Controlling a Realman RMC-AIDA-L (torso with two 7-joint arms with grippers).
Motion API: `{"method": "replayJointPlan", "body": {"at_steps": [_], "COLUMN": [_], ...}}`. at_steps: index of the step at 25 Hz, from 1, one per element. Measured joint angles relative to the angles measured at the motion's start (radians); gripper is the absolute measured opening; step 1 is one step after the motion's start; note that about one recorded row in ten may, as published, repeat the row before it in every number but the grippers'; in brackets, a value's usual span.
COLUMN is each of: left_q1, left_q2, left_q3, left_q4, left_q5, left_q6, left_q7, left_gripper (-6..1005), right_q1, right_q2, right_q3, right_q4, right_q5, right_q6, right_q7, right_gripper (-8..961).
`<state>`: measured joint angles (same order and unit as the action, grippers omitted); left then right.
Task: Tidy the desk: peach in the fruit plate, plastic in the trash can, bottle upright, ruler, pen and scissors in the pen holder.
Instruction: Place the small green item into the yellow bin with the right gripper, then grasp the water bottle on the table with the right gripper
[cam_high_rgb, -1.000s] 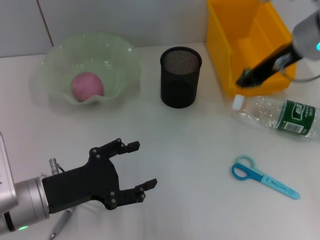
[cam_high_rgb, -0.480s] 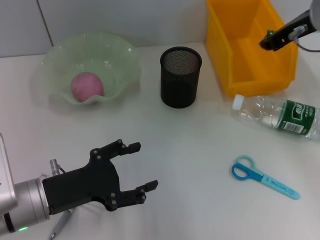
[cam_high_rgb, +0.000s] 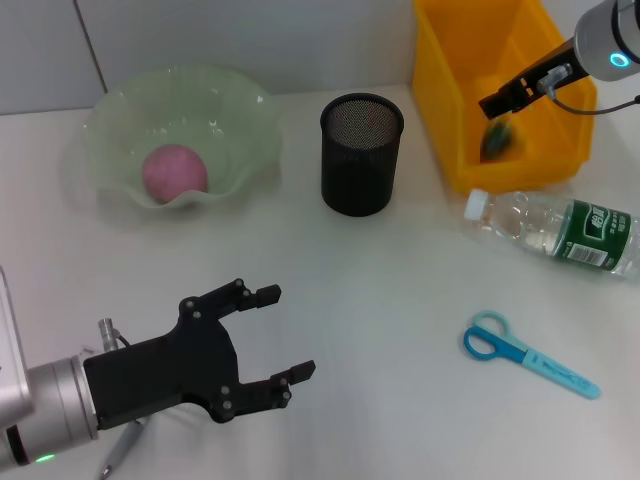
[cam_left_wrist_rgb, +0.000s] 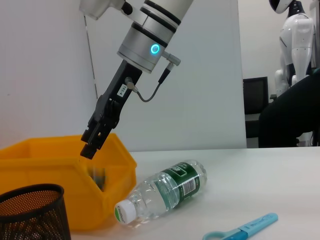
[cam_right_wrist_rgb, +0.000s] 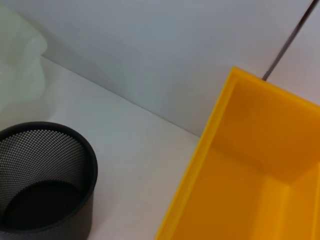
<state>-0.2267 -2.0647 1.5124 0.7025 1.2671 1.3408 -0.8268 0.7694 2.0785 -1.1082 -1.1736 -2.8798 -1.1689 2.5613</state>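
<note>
One pink round peach (cam_high_rgb: 174, 170); one pale green wavy glass plate (cam_high_rgb: 120, 105); one black mesh cylindrical pen holder (cam_high_rgb: 361, 154); one yellow plastic bin (cam_high_rgb: 450, 90); one clear plastic bottle (cam_high_rgb: 555, 232); one blue-handled scissors (cam_high_rgb: 527, 354); one silver pen (cam_high_rgb: 118, 450).

A pink round peach (cam_high_rgb: 174, 170) sits in the pale green wavy-rimmed glass fruit plate (cam_high_rgb: 245, 110). A dark green plastic scrap (cam_high_rgb: 495, 141) lies inside the yellow plastic trash bin (cam_high_rgb: 450, 120). The clear green-labelled water bottle (cam_high_rgb: 555, 232) lies on its side — white cap toward the black mesh pen holder (cam_high_rgb: 361, 155). Blue-handled scissors (cam_high_rgb: 527, 355) lie flat on the counter.
</note>
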Motion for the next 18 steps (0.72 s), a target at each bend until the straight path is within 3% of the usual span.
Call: {"method": "replayJointPlan", "body": {"at_steps": [8,11,14,16,18], "left_q1": [0.0,0.0,0.004,0.008,0.01], "left_q2": [0.0,0.0,0.0,0.0,0.0], "left_q3": [0.0,-0.001,-0.008,-0.01,-0.011], "left_q4": [0.0,0.0,0.0,0.0,-0.002], "left_q5": [0.0,0.0,0.0,0.0,0.0], "left_q6": [0.001,0.005,0.02,0.022,0.022], "left_q7": [0.0,0.0,-0.001,-0.002,-0.002], "left_gripper": [827,827,827,826,826], "right_q1": [-0.015,-0.034,-0.046,-0.06,-0.067], "right_q2": [-0.001,-0.004,-0.004,-0.005,-0.004], "right_q3": [0.012,0.028,0.035,0.057,0.063], "right_q4": [-0.073,-0.192,-0.246,-0.32,-0.341], "right_q5": [0.006,0.036,0.05,0.054,0.051], "right_q6": [-0.06,-0.219,-0.307,-0.472,-0.513], "right_q7": [-0.004,-0.038,-0.066,-0.116,-0.138], "right_gripper": [746,831,831,831,831]}}
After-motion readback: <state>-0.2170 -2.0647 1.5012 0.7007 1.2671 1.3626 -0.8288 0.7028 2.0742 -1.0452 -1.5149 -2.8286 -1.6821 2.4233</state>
